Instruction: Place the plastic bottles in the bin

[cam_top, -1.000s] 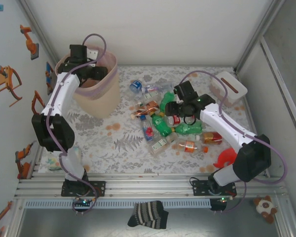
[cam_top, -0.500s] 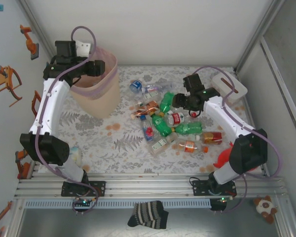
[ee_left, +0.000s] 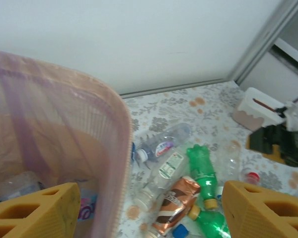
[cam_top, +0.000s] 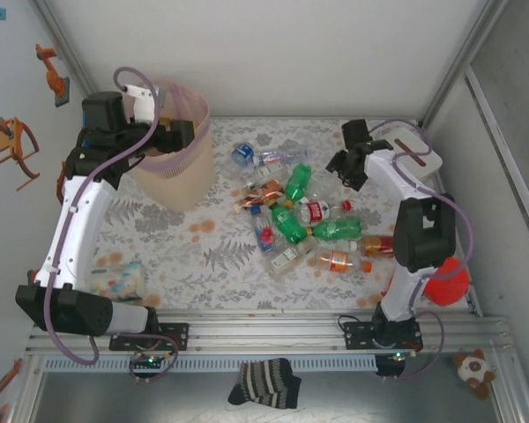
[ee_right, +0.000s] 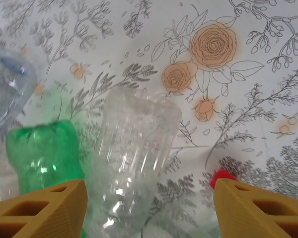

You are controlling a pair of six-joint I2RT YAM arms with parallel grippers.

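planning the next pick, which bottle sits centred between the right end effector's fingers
The clear ribbed bottle, with no label showing, lies centred under the right end effector. The green bottle beside it is off to one side.

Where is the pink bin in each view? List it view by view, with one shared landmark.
Top external: bin, far left of the table.
Left wrist: bin wall and rim across the left half.
Shared landmark: white slotted box, far right in both.

Pale pink bin, green and clear bottles, white floral-patterned tablecloth
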